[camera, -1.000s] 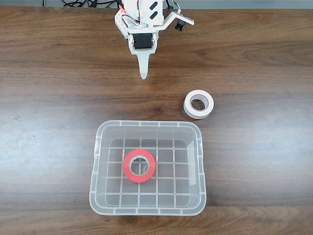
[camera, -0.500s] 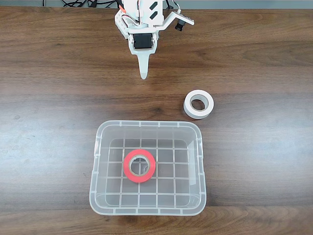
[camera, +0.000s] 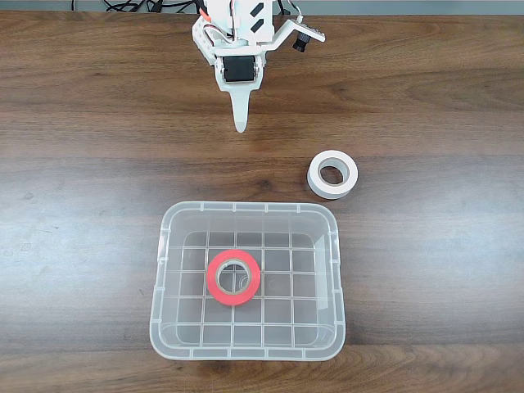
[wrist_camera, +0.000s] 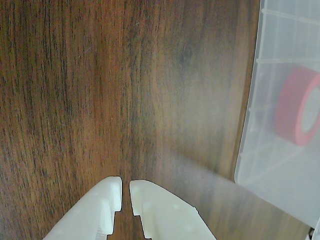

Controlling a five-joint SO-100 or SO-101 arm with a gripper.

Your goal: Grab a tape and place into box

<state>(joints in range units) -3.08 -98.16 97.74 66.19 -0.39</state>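
Fixed view, read left to right: the gripper (camera: pixel 240 121) sat near the far edge of the wooden table (camera: pixel 82 164), left of centre, its white tip pointing toward the near edge. The jaws were nearly together, only a thin slit between them in the wrist view (wrist_camera: pixel 125 192), with nothing held. Straight ahead of the tip, well apart from it and close to the near edge, stood the box (camera: pixel 167 246), its long sides running left to right. The tape (camera: pixel 233 277) lay flat inside the box, hole upward, about mid-floor and touching no wall; a round roll, so no long axis to align to. In the wrist view the tape (wrist_camera: pixel 292 107) showed through the clear wall of the box (wrist_camera: pixel 250 165). Nothing else was in the box. Further right, a white roll (camera: pixel 332 174) lay flat on the bare table, just beyond the box's far right corner. Judged from this layout, the placing looked already done and no further grab seemed needed.
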